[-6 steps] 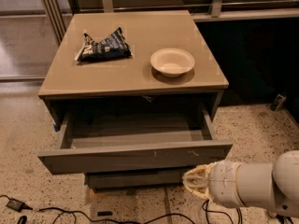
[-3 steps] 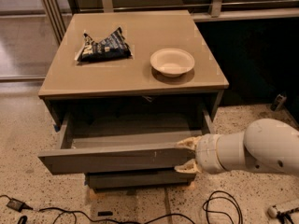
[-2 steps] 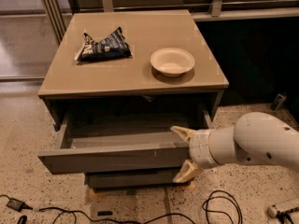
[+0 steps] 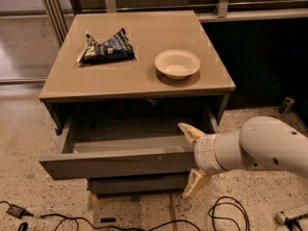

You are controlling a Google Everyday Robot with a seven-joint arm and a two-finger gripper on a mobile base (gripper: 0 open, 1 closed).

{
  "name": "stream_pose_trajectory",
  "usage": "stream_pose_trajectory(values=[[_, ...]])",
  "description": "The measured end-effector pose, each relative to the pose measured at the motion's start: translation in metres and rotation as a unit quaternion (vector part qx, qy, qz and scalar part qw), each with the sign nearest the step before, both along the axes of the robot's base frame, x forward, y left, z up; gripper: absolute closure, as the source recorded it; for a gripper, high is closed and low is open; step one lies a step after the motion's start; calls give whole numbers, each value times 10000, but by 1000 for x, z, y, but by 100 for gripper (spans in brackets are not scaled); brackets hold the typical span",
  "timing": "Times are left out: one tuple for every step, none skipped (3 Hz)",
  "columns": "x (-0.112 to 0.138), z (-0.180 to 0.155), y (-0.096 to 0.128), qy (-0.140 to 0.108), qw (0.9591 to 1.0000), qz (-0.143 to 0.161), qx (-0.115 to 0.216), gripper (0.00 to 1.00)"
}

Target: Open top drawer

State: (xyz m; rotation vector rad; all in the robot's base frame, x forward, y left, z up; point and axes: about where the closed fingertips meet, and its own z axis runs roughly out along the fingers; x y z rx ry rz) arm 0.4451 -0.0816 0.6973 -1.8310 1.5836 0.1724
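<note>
The top drawer [image 4: 115,163] is a wide grey-brown handle-less drawer pulled out from under the tabletop, showing its smooth grey interior [image 4: 127,143]. Small pale scratches mark its flat front right of centre. My gripper [image 4: 189,159] is at the drawer's right end. Its pale fingers are spread open, the upper one [image 4: 188,131] above the drawer's front edge and the lower one [image 4: 193,184] below it. The white arm [image 4: 260,146] reaches in from the right.
A dark chip bag [image 4: 107,47] and a white bowl [image 4: 177,63] lie on the tan tabletop [image 4: 134,76]. A lower, narrower drawer front [image 4: 137,184] sits beneath. Black cables [image 4: 226,215] lie on the speckled floor. A dark wall stands to the right.
My gripper moved level from near the drawer's right corner to the drawer front's right end and its fingers spread wider apart. The drawer has stayed pulled out.
</note>
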Motion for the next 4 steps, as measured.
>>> stream_pose_trajectory(values=[[9, -9, 7, 58, 9999, 84, -30, 0], [22, -29, 17, 226, 9995, 188, -90, 0], [23, -31, 19, 244, 9994, 218, -96, 0], [23, -31, 19, 244, 9994, 219, -96, 13]])
